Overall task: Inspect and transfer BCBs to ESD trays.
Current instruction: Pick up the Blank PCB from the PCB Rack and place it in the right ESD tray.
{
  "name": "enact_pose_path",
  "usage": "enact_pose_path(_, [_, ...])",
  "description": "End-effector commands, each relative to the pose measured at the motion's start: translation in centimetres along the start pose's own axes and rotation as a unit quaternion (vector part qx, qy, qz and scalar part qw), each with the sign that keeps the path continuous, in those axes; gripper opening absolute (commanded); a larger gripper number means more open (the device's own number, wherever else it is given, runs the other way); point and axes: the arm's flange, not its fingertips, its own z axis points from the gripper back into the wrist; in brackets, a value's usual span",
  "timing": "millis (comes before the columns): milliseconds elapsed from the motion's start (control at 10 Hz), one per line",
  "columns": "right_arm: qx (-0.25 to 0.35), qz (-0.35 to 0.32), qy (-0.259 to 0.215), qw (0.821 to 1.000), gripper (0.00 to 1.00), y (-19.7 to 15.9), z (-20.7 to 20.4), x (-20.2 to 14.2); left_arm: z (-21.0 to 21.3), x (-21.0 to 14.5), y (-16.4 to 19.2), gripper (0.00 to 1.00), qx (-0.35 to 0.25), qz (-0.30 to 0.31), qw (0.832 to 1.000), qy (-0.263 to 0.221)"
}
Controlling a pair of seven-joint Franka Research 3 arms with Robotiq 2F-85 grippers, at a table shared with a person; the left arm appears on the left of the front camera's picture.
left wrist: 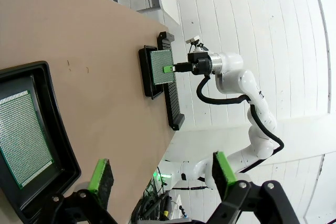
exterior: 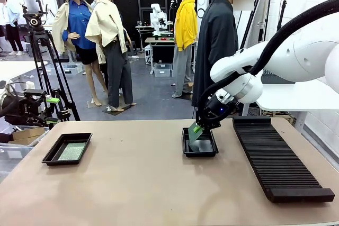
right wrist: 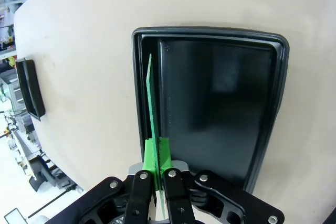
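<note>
I read the right gripper clamped on a BCB, seen edge-on over an ESD tray. The left gripper stands open; the other ESD tray is cropped.

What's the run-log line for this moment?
right fingers: shut on thin green circuit board, edge-down over black plastic tray | left fingers: open | other tray: one board

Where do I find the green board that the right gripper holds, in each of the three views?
Front view: the BCB is right of centre, in the right gripper, above the ESD tray.
Left wrist view: upper middle, far off, face-on.
Right wrist view: left of centre, edge-on.
Shared landmark: that ESD tray beneath it.
</note>
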Motion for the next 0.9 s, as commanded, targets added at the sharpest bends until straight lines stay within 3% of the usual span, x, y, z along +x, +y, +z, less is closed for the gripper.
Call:
enact_pose_path(0, [0.015, 0.008, 0.004, 1.0, 0.0, -0.4, -0.4, -0.4, -0.1, 0.1, -0.2, 1.0, 0.004, 0.002, 1.0, -0.004])
enact_pose_path(500, [0.006, -0.003, 0.025, 1.0, 0.27, -1.4, -2.0, 0.2, -0.1, 0.1, -0.2, 1.0, 0.004, 0.002, 1.0, -0.004])
enact_pose_path(800, [-0.02, 0.003, 0.013, 1.0, 0.43, -0.9, -0.8, -0.2, -0.1, 0.1, -0.2, 1.0, 0.004, 0.002, 1.0, -0.004])
